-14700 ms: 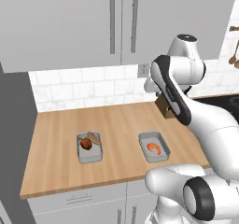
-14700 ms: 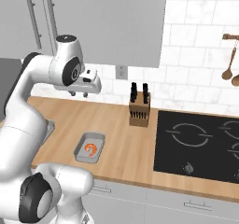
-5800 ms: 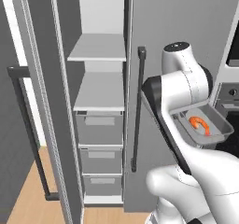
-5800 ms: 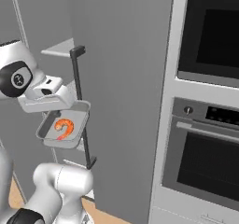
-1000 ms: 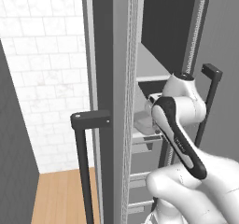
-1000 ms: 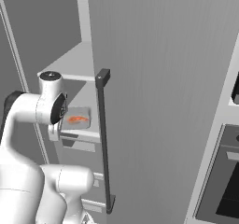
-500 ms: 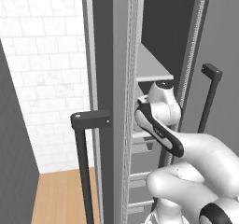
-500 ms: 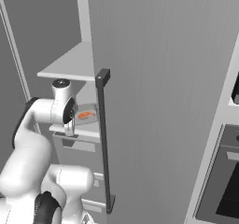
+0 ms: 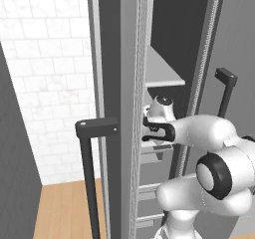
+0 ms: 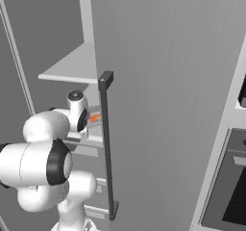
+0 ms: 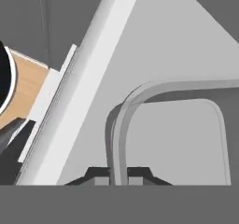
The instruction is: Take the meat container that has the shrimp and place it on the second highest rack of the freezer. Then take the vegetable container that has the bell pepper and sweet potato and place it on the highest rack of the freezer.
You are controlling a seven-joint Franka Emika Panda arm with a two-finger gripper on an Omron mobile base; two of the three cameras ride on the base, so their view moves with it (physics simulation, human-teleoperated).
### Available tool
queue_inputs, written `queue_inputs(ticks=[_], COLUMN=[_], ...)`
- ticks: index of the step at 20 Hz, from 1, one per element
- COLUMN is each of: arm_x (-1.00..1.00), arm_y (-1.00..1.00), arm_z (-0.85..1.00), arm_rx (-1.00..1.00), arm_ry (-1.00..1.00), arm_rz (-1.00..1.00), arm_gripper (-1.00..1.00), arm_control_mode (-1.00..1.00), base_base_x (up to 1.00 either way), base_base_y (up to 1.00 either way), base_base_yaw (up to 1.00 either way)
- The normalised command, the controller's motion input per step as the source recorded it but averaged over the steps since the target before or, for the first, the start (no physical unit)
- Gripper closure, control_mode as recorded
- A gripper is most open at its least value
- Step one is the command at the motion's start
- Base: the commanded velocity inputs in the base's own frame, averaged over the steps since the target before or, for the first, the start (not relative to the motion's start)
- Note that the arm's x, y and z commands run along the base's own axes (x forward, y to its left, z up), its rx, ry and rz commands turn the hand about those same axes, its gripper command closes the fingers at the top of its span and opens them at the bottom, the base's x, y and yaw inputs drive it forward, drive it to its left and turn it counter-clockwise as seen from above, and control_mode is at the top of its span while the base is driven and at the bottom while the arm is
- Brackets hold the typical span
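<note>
Orange shrimp (image 10: 94,118) beside dark handle (image 10: 109,143)

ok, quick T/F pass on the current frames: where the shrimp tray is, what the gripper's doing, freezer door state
1. The freezer door stands open. True.
2. The gripper pinches the rim of the tray. True: its tips sit either side of the rim in the hand view.
3. The shrimp is on the counter. False: it is inside the freezer, below the upper pale shelf.
4. The tray rests on the highest rack. False: it is on the rack under it.
5. The arm reaches into an oven. False: into the freezer.
</note>
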Motion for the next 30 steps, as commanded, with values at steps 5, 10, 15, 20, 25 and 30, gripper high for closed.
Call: queue_inputs(ticks=[5, 10, 15, 20, 25, 30], arm_x=[0.55, 0.3, -0.42, -0.74, -0.37, -0.66], arm_y=[0.01, 0.04, 0.03, 0.0, 0.0, -0.15], arm_z=[-0.5, -0.24, -0.02, 0.65, 1.0, 0.87], arm_rx=[-0.02, -0.03, -0.03, 0.0, 0.0, 0.13], arm_ry=[-0.17, -0.14, -0.37, -0.39, 0.02, 0.45], arm_rz=[0.0, 0.0, 0.0, 0.0, 0.0, -0.02], arm_gripper=[1.0, -1.0, -1.0, -1.0, -1.0, -1.0], arm_control_mode=[-1.0, -1.0, -1.0, -1.0, -1.0, -1.0], base_base_x=[0.0, 0.0, 0.0, 0.0, 0.0, 0.0], base_base_y=[0.0, 0.0, 0.0, 0.0, 0.0, 0.0], base_base_yaw=[0.0, 0.0, 0.0, 0.0, 0.0, 0.0])
